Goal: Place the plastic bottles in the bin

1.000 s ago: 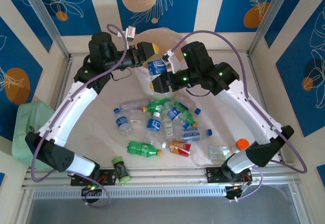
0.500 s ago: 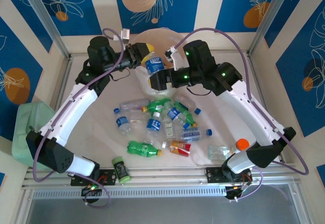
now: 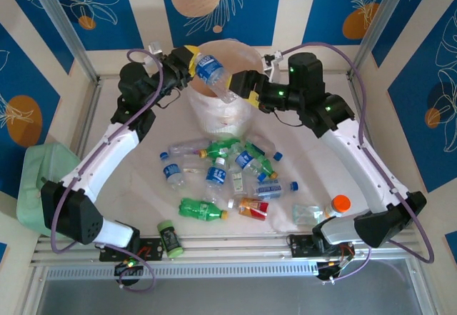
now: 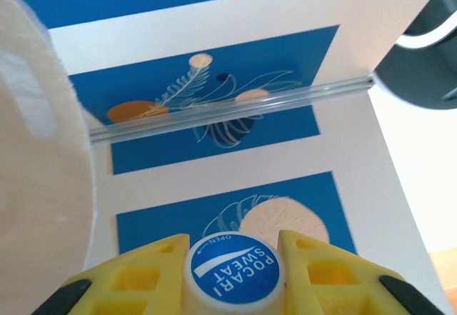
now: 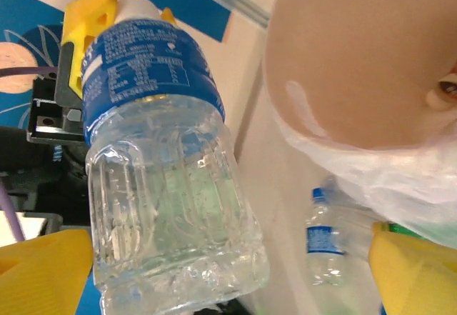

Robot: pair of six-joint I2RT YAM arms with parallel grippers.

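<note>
My left gripper [image 3: 191, 61] is shut on the cap end of a clear plastic bottle with a blue label [image 3: 212, 72], holding it tilted over the rim of the round cream bin [image 3: 214, 118]. In the left wrist view the yellow fingers [image 4: 136, 279] clamp the blue-and-white cap [image 4: 232, 272]. My right gripper [image 3: 246, 88] is open beside the bottle's base; in its own view the bottle [image 5: 164, 172] hangs between its spread fingers [image 5: 43, 272], with the bin [image 5: 357, 58] to the right. Several more bottles [image 3: 228, 168] lie heaped on the table in front of the bin.
A green bottle [image 3: 202, 210] and a red-orange labelled one [image 3: 251, 208] lie nearest the front. A dark jar with a green lid [image 3: 168, 238] stands at the front left and a flat clear scrap [image 3: 307, 213] at the front right. A mint-green container [image 3: 39, 186] sits off the left edge.
The right gripper opened and let go of the bottle's base. The left gripper closed on its cap end and moved it back over the bin's rim.
</note>
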